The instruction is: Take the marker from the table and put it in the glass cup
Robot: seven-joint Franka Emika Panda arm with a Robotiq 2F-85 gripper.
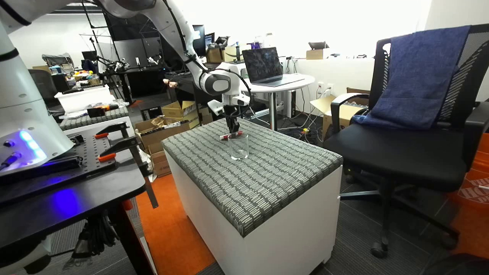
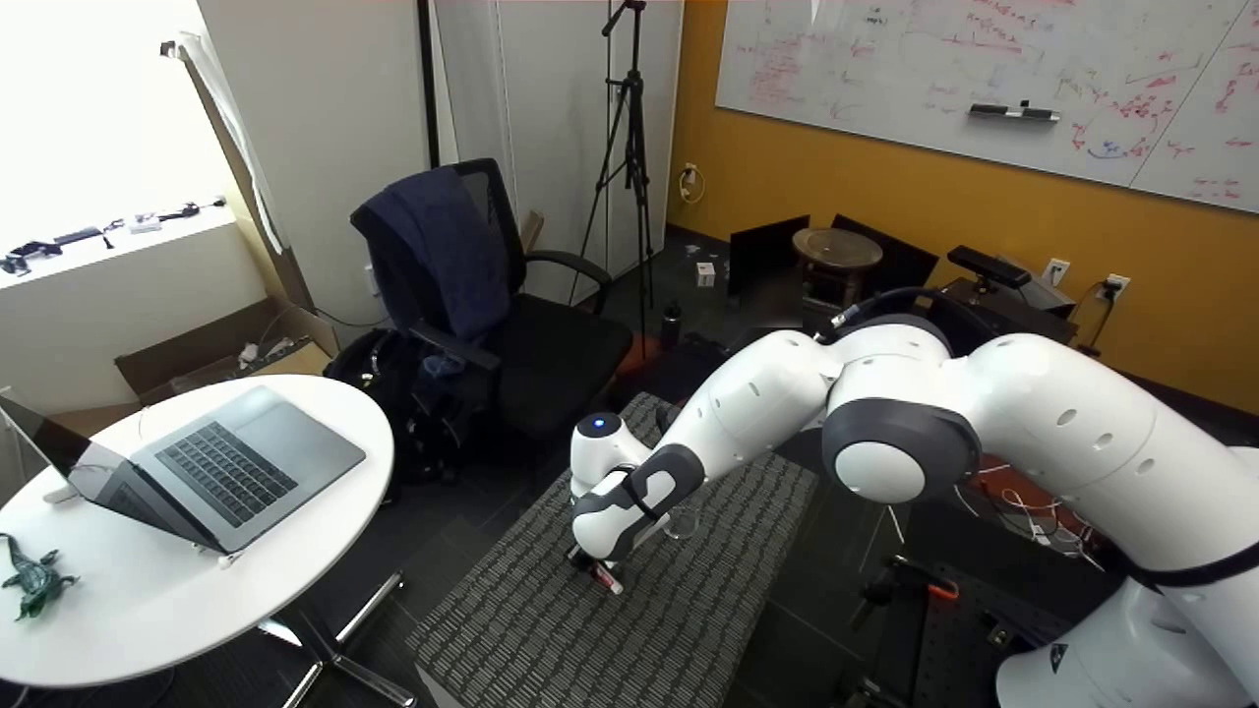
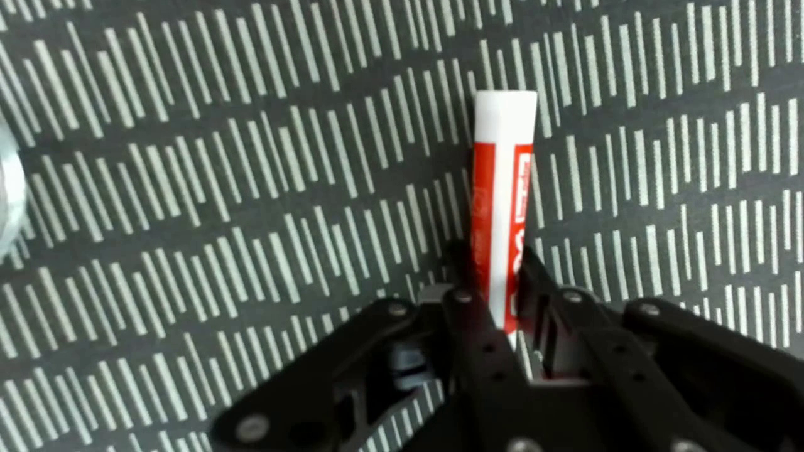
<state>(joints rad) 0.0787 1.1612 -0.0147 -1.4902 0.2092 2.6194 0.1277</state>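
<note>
The red marker point(image 3: 502, 188) with a white end lies between my gripper's fingertips point(image 3: 496, 260) in the wrist view. Both fingers press against its sides, so the gripper is shut on it. The marker is roughly level, at or just above the grey woven tabletop point(image 1: 275, 175); I cannot tell whether it touches. It also shows in both exterior views point(image 1: 225, 136) point(image 2: 607, 578), partly hidden by the gripper point(image 1: 233, 129). The clear glass cup point(image 1: 238, 149) stands upright on the table beside the gripper. It shows behind the arm point(image 2: 682, 523), and its edge at the wrist view's left point(image 3: 9, 182).
A round white table point(image 2: 325, 423) with an open laptop point(image 2: 231, 472) stands beside the woven-topped table. A black chair point(image 1: 397, 149) with a blue cloth stands at another side. The black desk point(image 1: 126, 179) bears the robot's base and clamps.
</note>
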